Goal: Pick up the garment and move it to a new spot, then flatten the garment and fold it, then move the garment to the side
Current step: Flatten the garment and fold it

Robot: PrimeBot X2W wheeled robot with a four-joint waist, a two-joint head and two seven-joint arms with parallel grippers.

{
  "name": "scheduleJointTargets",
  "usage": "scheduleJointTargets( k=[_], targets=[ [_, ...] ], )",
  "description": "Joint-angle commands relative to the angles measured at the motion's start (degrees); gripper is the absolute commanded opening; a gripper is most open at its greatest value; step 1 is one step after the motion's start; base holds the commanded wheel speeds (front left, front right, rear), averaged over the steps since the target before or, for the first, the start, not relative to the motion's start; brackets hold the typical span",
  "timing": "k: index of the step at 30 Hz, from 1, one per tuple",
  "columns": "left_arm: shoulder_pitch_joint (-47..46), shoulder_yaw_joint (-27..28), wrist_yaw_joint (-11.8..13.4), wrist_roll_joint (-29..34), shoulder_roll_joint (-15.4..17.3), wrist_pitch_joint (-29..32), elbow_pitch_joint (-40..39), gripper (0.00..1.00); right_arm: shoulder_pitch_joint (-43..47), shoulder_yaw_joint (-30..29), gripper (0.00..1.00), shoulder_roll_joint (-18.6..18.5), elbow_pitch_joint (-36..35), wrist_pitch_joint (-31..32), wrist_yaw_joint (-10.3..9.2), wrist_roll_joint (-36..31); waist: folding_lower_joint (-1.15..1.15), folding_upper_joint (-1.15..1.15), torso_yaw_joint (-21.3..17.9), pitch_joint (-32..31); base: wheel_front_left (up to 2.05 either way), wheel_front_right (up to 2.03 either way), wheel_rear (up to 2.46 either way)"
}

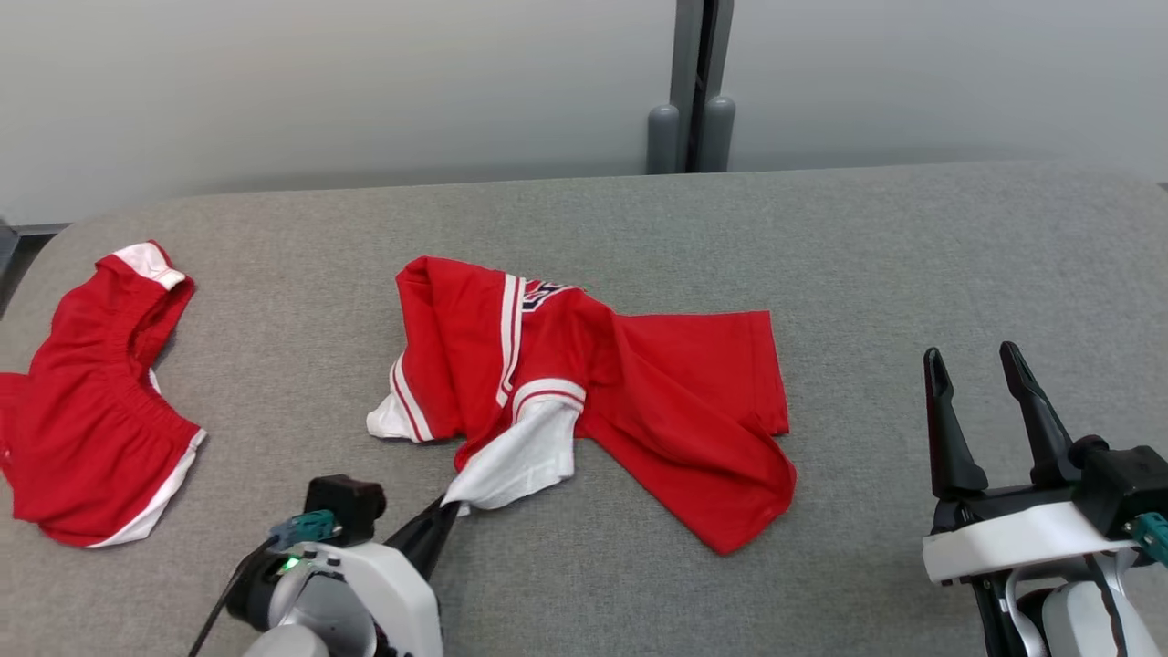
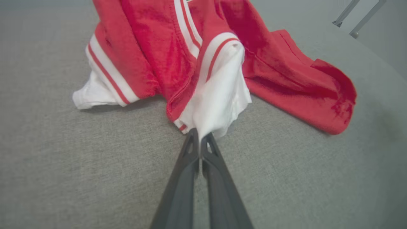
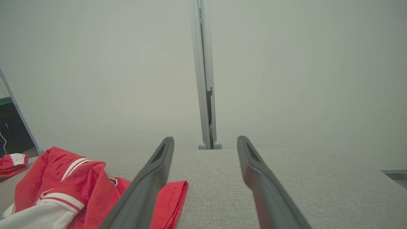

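Observation:
A crumpled red garment (image 1: 657, 392) with white stripes and white sleeves lies in the middle of the grey padded table (image 1: 639, 219). My left gripper (image 1: 449, 505) is at its near edge, shut on the tip of the white sleeve (image 1: 520, 461). In the left wrist view the two dark fingers (image 2: 187, 159) are pressed together on that sleeve's (image 2: 222, 95) corner, with the garment (image 2: 152, 51) bunched beyond. My right gripper (image 1: 975, 360) stands open at the lower right, well clear of the garment. In the right wrist view the gripper (image 3: 205, 141) is wide apart, the garment (image 3: 63, 178) at lower left.
A second red piece with white trim (image 1: 91, 401) lies at the table's left edge, also seen far left as a red and white piece (image 3: 11, 162). A grey wall and a vertical post (image 1: 693, 91) stand behind the table. Bare table surface (image 1: 958, 255) stretches to the right.

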Motion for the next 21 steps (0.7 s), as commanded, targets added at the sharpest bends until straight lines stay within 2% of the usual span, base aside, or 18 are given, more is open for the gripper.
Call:
scheduleJointTargets(
  k=[1,10,15,19,21],
  targets=[
    [1.64,0.77,0.84,-0.41,1.86,1.19,-2.41,0.00,0.89,-0.40,1.00,-0.34,0.24,-0.30,0.11,0.05,0.00,0.00,1.19,-0.65,0.00,0.00,0.00],
    [9.88,3.96,4.74,-2.82,11.53,10.66,-15.71,0.00,1.62,-0.36,1.00,-0.35,0.82,-0.30,0.11,-0.39,0.00,0.00,2.81,-1.79,0.00,0.00,0.00],
    [12.64,6.11,7.14,-4.35,14.27,13.77,-18.92,0.00,1.87,-0.39,1.00,-0.49,1.33,-0.30,0.11,-0.66,0.00,0.00,3.04,-2.16,0.00,0.00,0.00],
    [14.40,6.41,8.20,-5.44,16.39,17.59,-19.03,0.00,1.45,0.07,1.00,-0.67,2.20,-0.30,0.11,-0.43,0.00,0.00,2.94,-2.16,0.00,0.00,0.00],
    [15.05,6.19,8.32,-6.08,16.40,18.87,-18.58,0.00,1.24,0.29,1.00,-0.71,2.49,-0.30,0.11,-0.23,0.00,0.00,2.79,-2.06,0.00,0.00,0.00]
  ],
)
